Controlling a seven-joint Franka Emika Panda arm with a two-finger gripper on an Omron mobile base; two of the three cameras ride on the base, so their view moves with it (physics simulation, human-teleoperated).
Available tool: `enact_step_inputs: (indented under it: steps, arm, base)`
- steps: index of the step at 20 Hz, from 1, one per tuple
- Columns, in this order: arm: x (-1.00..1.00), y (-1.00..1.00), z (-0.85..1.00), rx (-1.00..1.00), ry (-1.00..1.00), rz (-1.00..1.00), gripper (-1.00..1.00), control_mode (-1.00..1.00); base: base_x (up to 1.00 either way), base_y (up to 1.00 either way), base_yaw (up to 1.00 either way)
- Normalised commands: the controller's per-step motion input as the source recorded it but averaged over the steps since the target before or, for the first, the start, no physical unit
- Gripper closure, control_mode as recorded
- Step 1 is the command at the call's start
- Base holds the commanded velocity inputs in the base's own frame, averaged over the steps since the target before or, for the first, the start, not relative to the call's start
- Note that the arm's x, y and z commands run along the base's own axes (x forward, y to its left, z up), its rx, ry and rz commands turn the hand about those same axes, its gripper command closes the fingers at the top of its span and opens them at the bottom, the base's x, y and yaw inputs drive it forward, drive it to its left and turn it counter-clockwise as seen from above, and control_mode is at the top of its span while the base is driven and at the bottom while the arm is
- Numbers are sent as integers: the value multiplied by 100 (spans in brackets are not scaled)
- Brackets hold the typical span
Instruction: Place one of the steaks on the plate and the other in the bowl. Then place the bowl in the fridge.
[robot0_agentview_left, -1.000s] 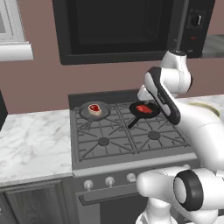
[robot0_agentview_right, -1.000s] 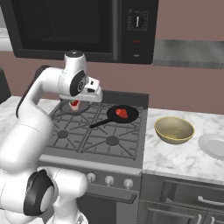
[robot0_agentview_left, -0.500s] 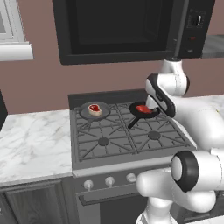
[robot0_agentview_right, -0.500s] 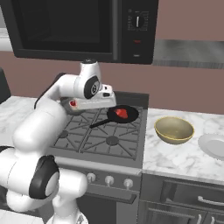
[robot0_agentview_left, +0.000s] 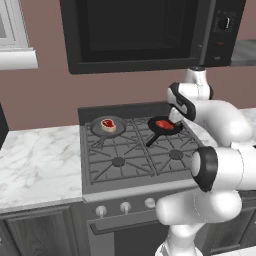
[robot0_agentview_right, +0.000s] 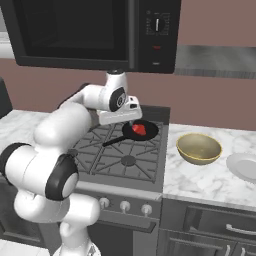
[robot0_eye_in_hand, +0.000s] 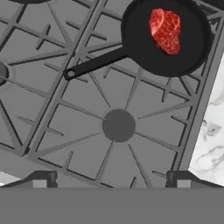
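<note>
One steak (robot0_agentview_left: 107, 125) lies in a grey pan (robot0_agentview_left: 98, 129) on the stove's back left burner. The other steak (robot0_eye_in_hand: 165, 30) (robot0_agentview_right: 139, 129) lies in a black frying pan (robot0_eye_in_hand: 192, 48) (robot0_agentview_left: 156, 128) on the back right burner. My gripper (robot0_eye_in_hand: 111, 181) (robot0_agentview_right: 131, 120) is open and empty. It hovers over the stove above the front right burner, just short of the black pan. The tan bowl (robot0_agentview_right: 199, 148) and the light-grey plate (robot0_agentview_right: 243, 166) stand on the counter right of the stove. The fridge is out of view.
The black pan's long handle (robot0_eye_in_hand: 94, 64) points toward the stove's middle. A microwave (robot0_agentview_right: 95, 30) hangs above the stove. Marble counter (robot0_agentview_left: 35, 160) lies on both sides of the stove, and dark drawers (robot0_agentview_right: 220, 230) sit below on the right.
My arm has swung to the right, carrying the hand from above the middle of the stove over to the black pan's side.
</note>
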Motion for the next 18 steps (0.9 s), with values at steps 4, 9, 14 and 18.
enact_step_inputs:
  steps: [4, 9, 14, 18]
  arm:
    - [48, -2, -43, 0, 0, 1, -100, -100]
    - [42, -11, -49, 0, 0, 0, -100, -100]
    - [67, -30, -23, 0, 11, 0, -100, -100]
    - [64, -18, -23, 0, 12, 3, -100, -100]
  base:
    - [0, 0, 0]
    - [0, 0, 0]
    - [0, 0, 0]
    - [0, 0, 0]
